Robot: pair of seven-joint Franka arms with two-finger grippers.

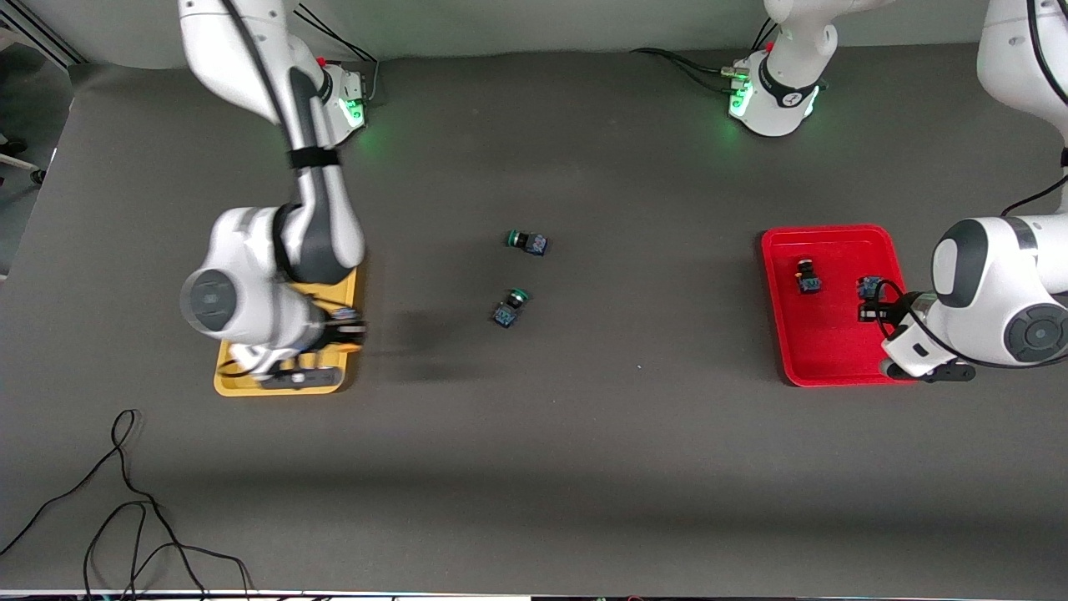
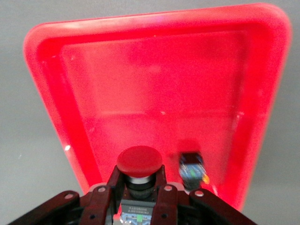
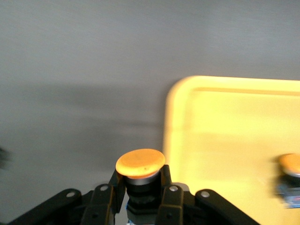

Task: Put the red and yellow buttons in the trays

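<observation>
a round red-capped button (image 2: 139, 161) is being gripped by the left gripper (image 2: 138, 197) jaws over the red tray (image 2: 47, 93); an orange-capped button (image 3: 140, 164) is being clamped by the right gripper (image 3: 139, 199) at the yellow tray (image 3: 180, 108) edge.

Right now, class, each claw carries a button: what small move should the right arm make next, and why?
Probably shift sideways over the yellow tray before releasing: the right claw grips a yellow button that hangs over bare table beside the rim.

Red tray (image 2: 154, 70) and yellow tray (image 3: 234, 136): smooth, glossy plastic is shown. Worktop (image 1: 584, 434): a matt grey covering is seen. Red cap (image 2: 139, 161): smooth, matt.
</observation>
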